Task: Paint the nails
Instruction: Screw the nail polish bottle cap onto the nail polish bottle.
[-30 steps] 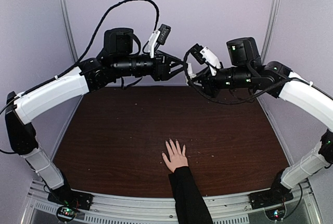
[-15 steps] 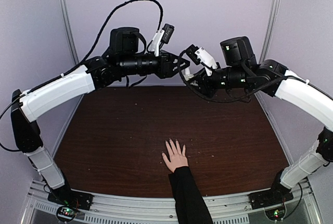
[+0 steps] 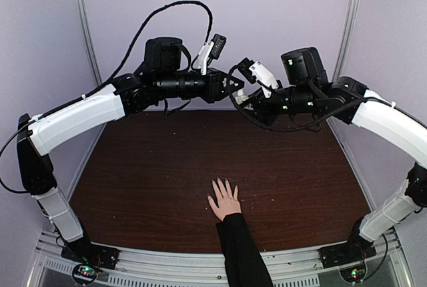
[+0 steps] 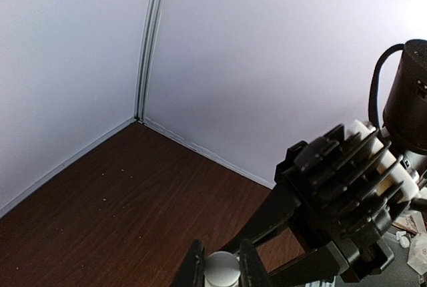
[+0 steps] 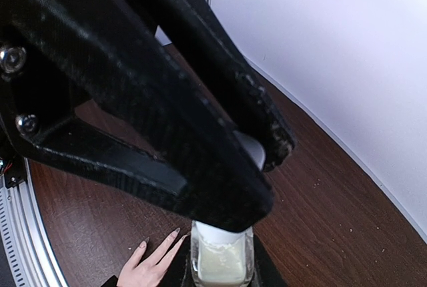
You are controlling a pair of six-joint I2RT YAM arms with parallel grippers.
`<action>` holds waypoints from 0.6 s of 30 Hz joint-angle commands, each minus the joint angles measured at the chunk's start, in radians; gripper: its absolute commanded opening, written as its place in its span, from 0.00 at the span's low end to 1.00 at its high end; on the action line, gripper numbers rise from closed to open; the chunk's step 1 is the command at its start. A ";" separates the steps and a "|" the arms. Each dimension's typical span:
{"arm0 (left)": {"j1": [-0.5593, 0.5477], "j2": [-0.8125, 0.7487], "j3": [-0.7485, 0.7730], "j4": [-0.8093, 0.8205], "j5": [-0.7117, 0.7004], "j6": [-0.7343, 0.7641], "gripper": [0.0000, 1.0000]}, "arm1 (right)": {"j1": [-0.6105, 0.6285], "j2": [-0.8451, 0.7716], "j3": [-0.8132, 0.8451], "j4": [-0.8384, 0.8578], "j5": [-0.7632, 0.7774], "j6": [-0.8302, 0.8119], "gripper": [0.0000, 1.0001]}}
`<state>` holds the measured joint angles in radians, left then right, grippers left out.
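Observation:
A light-skinned hand (image 3: pixel 225 200) in a black sleeve lies flat near the table's front edge, fingers spread; its nails (image 3: pixel 223 183) are tiny in the top view, and long pale nails (image 5: pixel 175 231) show in the right wrist view. High above the far side of the table, my right gripper (image 5: pixel 222 270) is shut on a small clear bottle (image 5: pixel 222 260) of whitish liquid. My left gripper (image 4: pixel 222 265) meets it from the left, shut on the bottle's white cap (image 4: pixel 222 271). In the top view the left gripper (image 3: pixel 233 89) and right gripper (image 3: pixel 245 98) nearly meet, the bottle's white cap showing between them.
The dark wood table (image 3: pixel 147 167) is walled by pale purple panels with a metal corner rail (image 4: pixel 148 40). A black cable (image 3: pixel 167 7) loops above the left arm. The hand sits well below and in front of both grippers.
My left gripper has moved right and shut on the cap of the bottle held by the right gripper. The right arm shifted slightly left. The hand has not moved.

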<state>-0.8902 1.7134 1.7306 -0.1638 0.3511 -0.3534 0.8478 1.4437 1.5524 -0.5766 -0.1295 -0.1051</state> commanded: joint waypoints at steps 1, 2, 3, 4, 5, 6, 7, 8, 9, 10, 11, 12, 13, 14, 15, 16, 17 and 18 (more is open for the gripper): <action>-0.001 0.005 0.021 0.046 0.048 -0.004 0.05 | 0.008 -0.006 0.037 0.006 0.007 -0.004 0.00; -0.001 0.006 0.019 0.047 0.056 -0.003 0.03 | 0.007 -0.008 0.041 0.008 -0.001 -0.007 0.00; -0.001 0.006 0.014 0.047 0.067 -0.002 0.01 | 0.007 -0.009 0.042 0.010 -0.011 -0.009 0.00; -0.001 0.006 0.010 0.049 0.077 0.000 0.00 | 0.005 -0.011 0.046 0.012 -0.021 -0.009 0.00; -0.001 0.006 0.007 0.050 0.088 0.002 0.00 | 0.002 -0.012 0.054 0.012 -0.034 -0.009 0.00; -0.001 0.006 0.003 0.050 0.101 0.005 0.00 | 0.000 -0.012 0.059 0.012 -0.047 -0.013 0.00; -0.001 0.007 -0.001 0.050 0.113 0.009 0.00 | -0.003 -0.013 0.065 0.012 -0.059 -0.013 0.00; -0.001 0.006 -0.006 0.048 0.127 0.014 0.00 | -0.006 -0.013 0.071 0.011 -0.072 -0.013 0.00; -0.001 0.005 -0.013 0.048 0.139 0.018 0.00 | -0.012 -0.012 0.076 0.010 -0.093 -0.012 0.00; -0.002 0.005 -0.018 0.049 0.150 0.024 0.00 | -0.018 -0.014 0.081 0.011 -0.110 -0.010 0.00; -0.003 0.005 -0.023 0.045 0.161 0.028 0.00 | -0.022 -0.017 0.082 0.016 -0.130 -0.011 0.00; -0.003 0.005 -0.027 0.043 0.171 0.033 0.00 | -0.028 -0.022 0.080 0.023 -0.149 -0.010 0.00; -0.003 0.005 -0.032 0.041 0.184 0.036 0.00 | -0.034 -0.026 0.078 0.032 -0.177 -0.008 0.00; -0.003 0.004 -0.037 0.041 0.197 0.038 0.00 | -0.041 -0.031 0.077 0.040 -0.204 -0.007 0.00; -0.002 0.004 -0.040 0.042 0.214 0.040 0.00 | -0.047 -0.035 0.076 0.047 -0.232 -0.006 0.00; -0.003 0.005 -0.043 0.042 0.229 0.045 0.00 | -0.053 -0.039 0.075 0.053 -0.263 -0.006 0.00; -0.003 0.005 -0.044 0.041 0.246 0.049 0.00 | -0.059 -0.043 0.076 0.058 -0.294 -0.008 0.00; -0.003 0.006 -0.047 0.042 0.260 0.053 0.00 | -0.064 -0.047 0.075 0.064 -0.328 -0.010 0.00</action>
<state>-0.8757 1.7134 1.7126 -0.1196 0.4774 -0.3260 0.8028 1.4433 1.5871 -0.6266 -0.3000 -0.1085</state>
